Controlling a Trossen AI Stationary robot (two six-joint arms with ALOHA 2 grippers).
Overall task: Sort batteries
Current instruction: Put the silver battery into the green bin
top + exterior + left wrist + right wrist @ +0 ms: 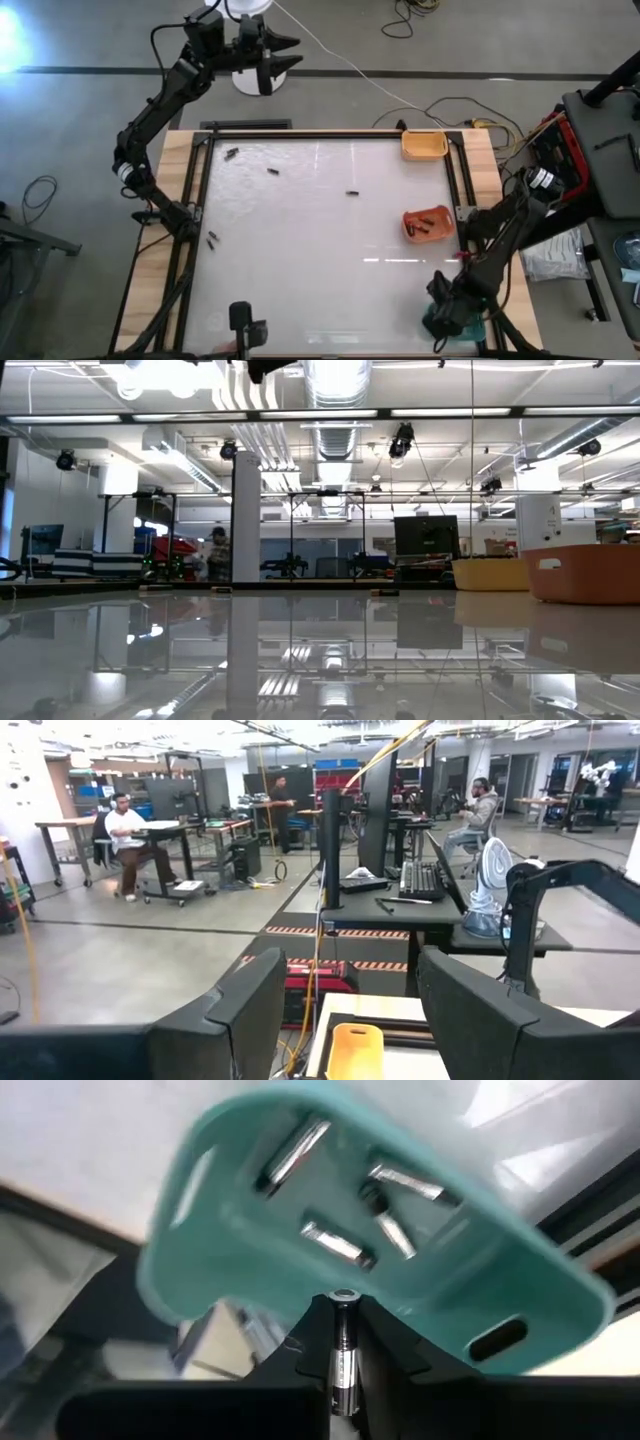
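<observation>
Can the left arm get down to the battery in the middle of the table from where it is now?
Probably yes. The left gripper is open and raised beyond the table's far edge, and nothing stands between it and the battery on the bare tabletop. The right gripper is busy at the teal tray.

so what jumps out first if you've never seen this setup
The right gripper, at the table's near right corner, is shut on a silvery battery just above a teal tray already holding silvery ones. The left gripper is raised open beyond the far edge, and dark batteries lie scattered on the white table.
</observation>
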